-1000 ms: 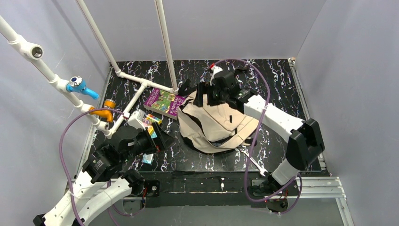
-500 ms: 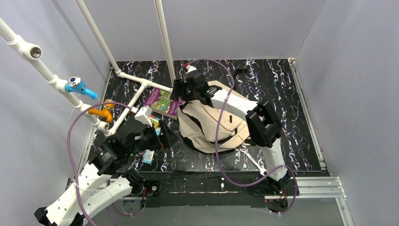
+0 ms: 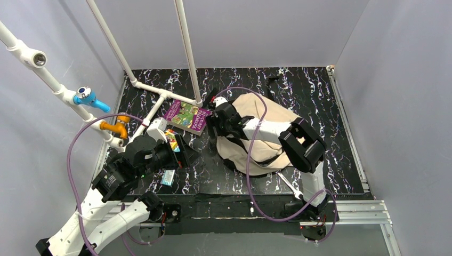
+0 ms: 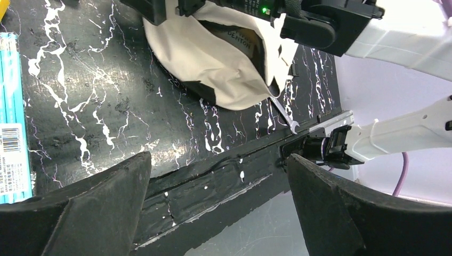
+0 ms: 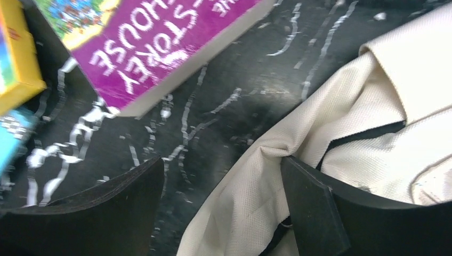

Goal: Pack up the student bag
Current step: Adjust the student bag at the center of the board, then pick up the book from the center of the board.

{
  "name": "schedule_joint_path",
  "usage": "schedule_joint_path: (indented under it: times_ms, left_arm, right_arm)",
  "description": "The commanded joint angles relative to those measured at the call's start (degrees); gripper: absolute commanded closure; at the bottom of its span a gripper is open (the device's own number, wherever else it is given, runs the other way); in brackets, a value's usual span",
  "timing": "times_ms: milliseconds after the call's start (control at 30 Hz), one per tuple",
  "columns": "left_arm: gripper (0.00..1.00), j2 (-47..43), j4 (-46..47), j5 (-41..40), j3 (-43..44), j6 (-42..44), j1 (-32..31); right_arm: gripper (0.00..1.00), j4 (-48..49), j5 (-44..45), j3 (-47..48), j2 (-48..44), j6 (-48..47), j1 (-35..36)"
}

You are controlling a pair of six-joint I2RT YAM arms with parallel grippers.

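The student bag (image 3: pixel 274 112), a beige backpack with black straps, lies in the middle of the black marbled table. It shows again in the left wrist view (image 4: pixel 213 58). My right gripper (image 3: pixel 213 124) is low at the bag's left edge, near a purple book (image 3: pixel 186 116). Its jaws are open, with a fold of the bag's fabric (image 5: pixel 250 208) between them, and the right finger (image 5: pixel 309 202) touches that fold. My left gripper (image 3: pixel 184 154) hovers left of the bag, open (image 4: pixel 219 157) and holding nothing.
The purple book (image 5: pixel 160 48) lies beside a yellow box (image 5: pixel 16 58). A blue box (image 4: pixel 10 117) and a wrench (image 4: pixel 282 114) lie near the front edge. A white pipe frame (image 3: pixel 154 90) with orange (image 3: pixel 118 128) and blue (image 3: pixel 90 97) valves stands at the left.
My right arm swung left from the bag's far side and dropped to its left edge, its jaws narrowing a little. The bag's shape shifted. The left gripper barely moved.
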Motion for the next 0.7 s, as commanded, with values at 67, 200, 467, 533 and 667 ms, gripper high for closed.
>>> schedule_joint_path:
  times_ms: [67,200,467,533,667]
  left_arm:
    - [0.02,0.62,-1.21,-0.44,2.07,0.92,0.17]
    - [0.02,-0.06,-1.93,-0.36,3.4,0.58,0.15]
    - [0.02,-1.51,-4.97,-1.67,4.23,-0.15,0.1]
    - [0.02,-1.92,-5.32,-2.13,4.29,-0.74,0.16]
    - [0.02,-2.63,-5.8,-2.97,3.34,-2.63,0.15]
  right_arm:
    - [0.1,-7.73,6.19,2.66,-1.71,-20.59,0.1]
    - [0.09,-6.83,6.83,7.27,-1.06,-26.52,4.08]
    - [0.07,2.2,8.7,12.71,5.21,-38.0,9.36]
    - [0.07,3.17,9.54,15.36,8.47,-40.6,9.52]
    - [0.08,0.02,12.56,24.65,16.97,-43.46,9.52]
